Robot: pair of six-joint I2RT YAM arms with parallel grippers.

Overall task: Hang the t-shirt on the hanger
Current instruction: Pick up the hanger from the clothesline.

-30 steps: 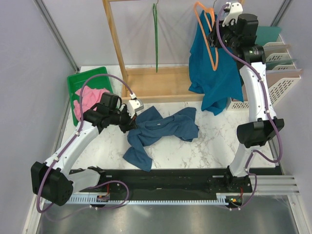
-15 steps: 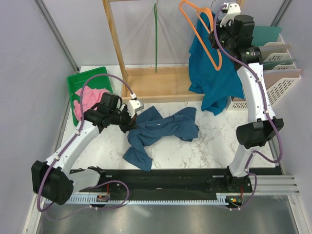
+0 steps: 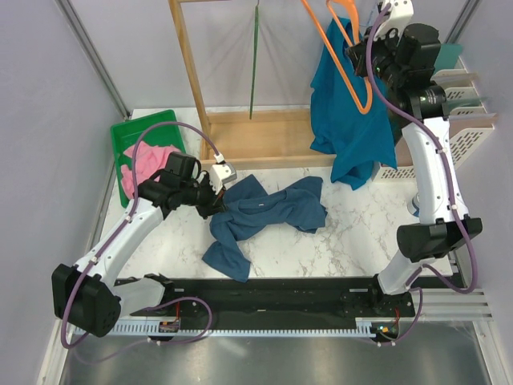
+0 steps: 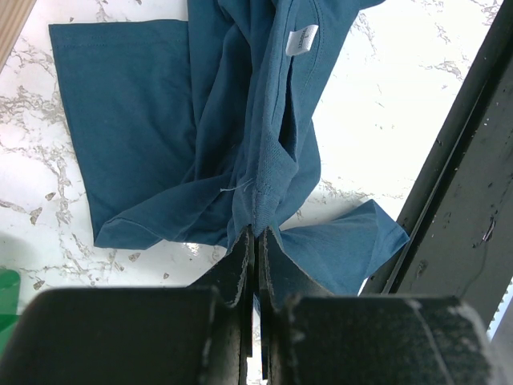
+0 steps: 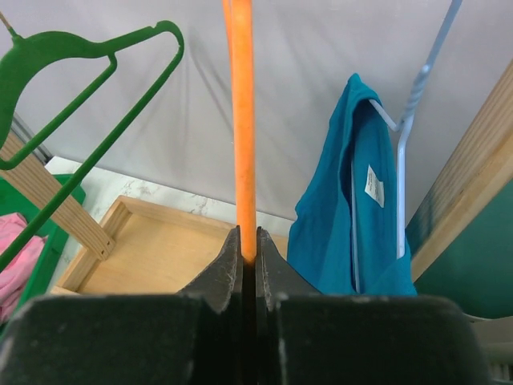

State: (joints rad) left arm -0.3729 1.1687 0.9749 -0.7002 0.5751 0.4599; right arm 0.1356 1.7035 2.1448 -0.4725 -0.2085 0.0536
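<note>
Jaws of the left gripper [image 4: 255,237] were found pressed fully together on a fold of the t-shirt [image 4: 240,120], and the cloth was pinched right at their tips. From this pinched place the dark blue fabric was spread away from the jaws over the marble desk [image 3: 353,233], crumpled and twisted. A small white label [image 4: 300,40] was seen on it further from the tips. In the top view the t-shirt was lying in the middle of the desk, with the left gripper at its left end and held some way above the desk surface. One sleeve or corner was stretched toward the near edge.

At the right gripper [image 5: 248,241] the jaws were closed as well, on the thin orange bar of the hanger [image 5: 243,120]. The bar was held upright between them and was rising straight out of the tips. In the top view this gripper was raised high at the back right, well apart from the t-shirt, and the hanger was hanging slanted from it in front of a teal shirt [image 3: 345,120]. The teal shirt was hung on a wooden rack [image 3: 192,80] at the back. A green bin [image 3: 128,132] with a pink garment [image 3: 144,164] in it was standing at the left of the desk, just beside the left arm.
</note>
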